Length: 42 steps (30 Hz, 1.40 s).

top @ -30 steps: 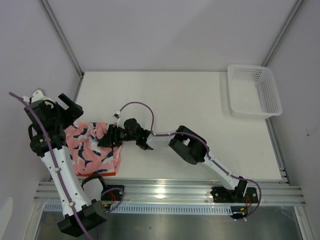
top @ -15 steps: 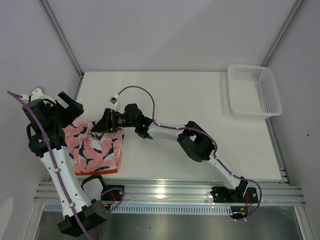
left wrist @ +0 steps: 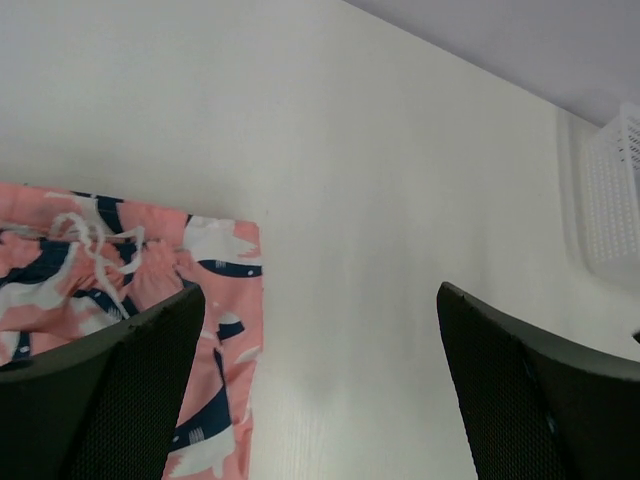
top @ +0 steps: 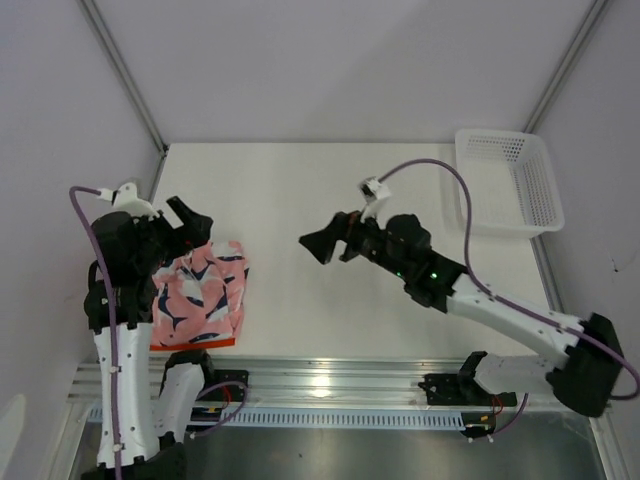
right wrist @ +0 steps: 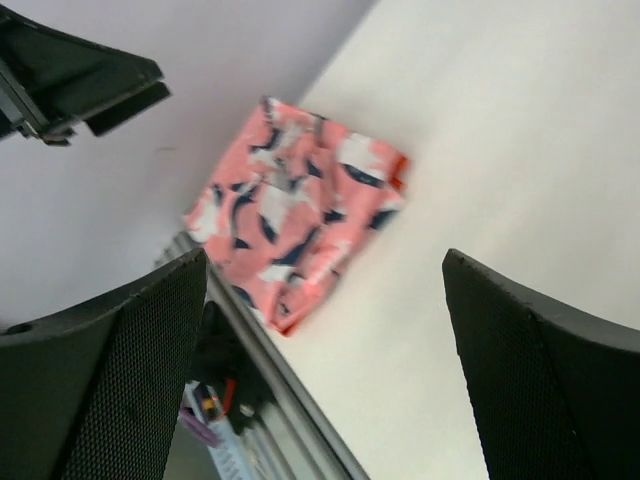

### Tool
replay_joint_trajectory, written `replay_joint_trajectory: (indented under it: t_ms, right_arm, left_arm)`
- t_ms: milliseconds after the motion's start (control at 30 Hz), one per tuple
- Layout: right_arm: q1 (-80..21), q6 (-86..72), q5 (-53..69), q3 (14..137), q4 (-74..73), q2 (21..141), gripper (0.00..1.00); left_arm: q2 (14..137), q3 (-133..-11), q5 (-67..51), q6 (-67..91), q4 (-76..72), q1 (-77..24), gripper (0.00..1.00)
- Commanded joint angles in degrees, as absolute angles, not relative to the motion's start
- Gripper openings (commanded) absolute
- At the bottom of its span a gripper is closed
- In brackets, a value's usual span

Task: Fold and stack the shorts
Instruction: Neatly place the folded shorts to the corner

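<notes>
The pink fish-print shorts (top: pixel 203 295) lie folded at the table's front left. They also show in the left wrist view (left wrist: pixel 120 270) and the right wrist view (right wrist: pixel 295 215). A strip of the orange shorts (top: pixel 195 345) shows under their front edge, and a bit of orange shows in the right wrist view (right wrist: pixel 398 170). My left gripper (top: pixel 197 222) is open and empty, raised at the shorts' back edge. My right gripper (top: pixel 322 243) is open and empty, raised over the middle of the table, right of the shorts.
A white mesh basket (top: pixel 508 182) stands at the back right corner; it also shows in the left wrist view (left wrist: pixel 610 200). A metal rail (top: pixel 330 378) runs along the table's near edge. Grey walls enclose the table.
My right gripper has let go of the pink shorts and pulled back right to the table's middle. My left arm has shifted right, toward the shorts. The shorts now lie flat.
</notes>
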<state>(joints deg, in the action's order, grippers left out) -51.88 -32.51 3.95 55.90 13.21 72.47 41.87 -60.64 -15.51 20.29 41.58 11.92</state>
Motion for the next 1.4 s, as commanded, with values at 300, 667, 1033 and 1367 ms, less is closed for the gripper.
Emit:
replay_joint_trajectory:
  t_ms: [300, 667, 1033, 1367]
  right_arm:
    - [-49.6, -24.3, -25.7, 35.7, -14.3, 32.6, 1.0]
    - [-49.4, -28.8, -25.5, 16.9, -12.2, 20.7, 1.0]
    - [-60.3, -30.9, -35.8, 7.8, -3.3, 19.1, 0.99]
    - [-66.0, -31.4, -42.4, 7.8, -2.7, 20.8, 0.99]
  left_arm:
    - [42.9, -48.9, 17.0, 32.9, 26.5, -32.4, 0.99]
    - [23.2, -17.7, 15.3, 33.0, 5.9, -42.6, 0.99]
    - [19.3, -1.6, 17.2, 36.2, -10.5, -45.1, 0.99]
    - [17.9, -1.0, 17.8, 36.7, -9.2, -45.3, 0.99]
